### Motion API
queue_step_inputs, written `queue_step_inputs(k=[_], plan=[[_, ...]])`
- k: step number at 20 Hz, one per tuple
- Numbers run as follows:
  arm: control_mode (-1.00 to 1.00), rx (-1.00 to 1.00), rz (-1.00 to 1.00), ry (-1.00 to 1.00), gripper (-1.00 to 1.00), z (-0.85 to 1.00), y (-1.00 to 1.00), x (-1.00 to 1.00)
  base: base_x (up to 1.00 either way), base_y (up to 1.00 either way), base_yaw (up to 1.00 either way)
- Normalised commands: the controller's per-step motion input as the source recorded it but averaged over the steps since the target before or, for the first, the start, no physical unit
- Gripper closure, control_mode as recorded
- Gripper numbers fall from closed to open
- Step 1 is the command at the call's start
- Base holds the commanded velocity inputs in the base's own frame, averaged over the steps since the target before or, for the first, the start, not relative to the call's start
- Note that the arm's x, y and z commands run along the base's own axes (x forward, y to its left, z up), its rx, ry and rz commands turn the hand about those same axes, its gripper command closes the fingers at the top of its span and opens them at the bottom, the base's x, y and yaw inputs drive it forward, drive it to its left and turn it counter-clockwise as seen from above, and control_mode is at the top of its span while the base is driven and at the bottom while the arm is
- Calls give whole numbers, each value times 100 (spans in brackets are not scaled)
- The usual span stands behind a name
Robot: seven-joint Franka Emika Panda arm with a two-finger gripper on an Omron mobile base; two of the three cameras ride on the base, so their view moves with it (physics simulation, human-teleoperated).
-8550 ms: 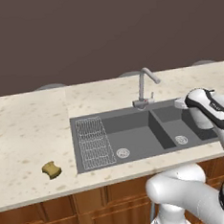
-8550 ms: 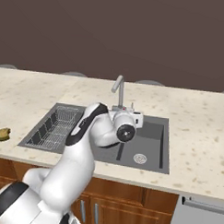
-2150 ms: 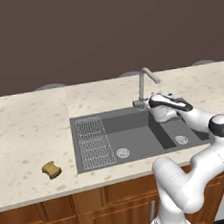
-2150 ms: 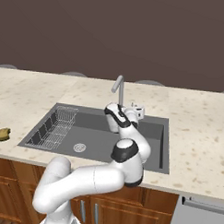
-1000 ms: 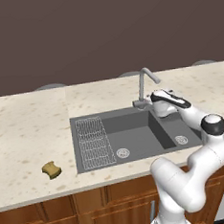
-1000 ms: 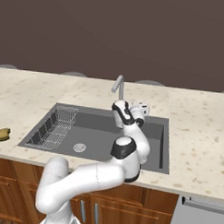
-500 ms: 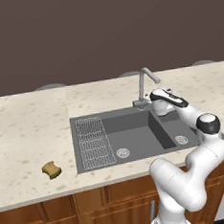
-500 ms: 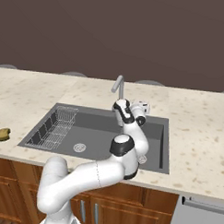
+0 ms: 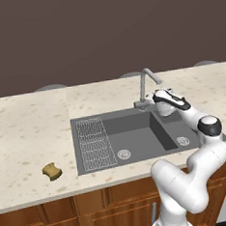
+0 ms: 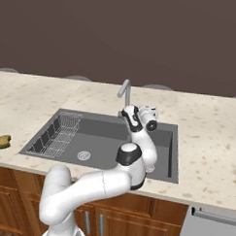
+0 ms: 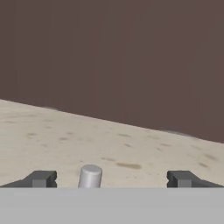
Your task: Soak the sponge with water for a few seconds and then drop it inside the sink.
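Gripper (image 11: 111, 178): jaws spread wide and grasping nothing; in the hand view the two dark fingertips (image 11: 41, 178) stand far apart at the bottom.
Between the jaws: a short grey cylinder (image 11: 90, 176), closer to the left tip (it looks like the faucet's handle, though I cannot tell for sure) and touching neither tip.
Hand: held level at the back rim of the sink, just right of the faucet (image 9: 146, 85) base, facing the speckled counter (image 11: 109, 148) and the dark brown wall (image 11: 113, 57) behind.
Arm: in the left base view it rises from the lower right and bends over the right basin.
Sink (image 9: 134, 114): dark grey, recessed, two basins with round silver drains (image 9: 124, 154); a wire-grid drainboard (image 9: 94, 142) fills its left part.
Water: no stream can be made out at the spout.
Sponge (image 9: 52, 171): lying on the counter left of the sink near the front edge, well apart from the gripper (also seen at the far left of the right base view (image 10: 3, 141)).
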Motion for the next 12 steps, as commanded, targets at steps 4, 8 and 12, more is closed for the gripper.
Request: queue_step_inputs(k=[4,8,12], plan=[[-100,0,-6,-3,-100,-20,-8,8,0,0,0],[-100,0,-9,-2,-100,-18,-24,2,0,0,0],[-100,0,-14,-4,-100,-27,-25,1,0,0,0]])
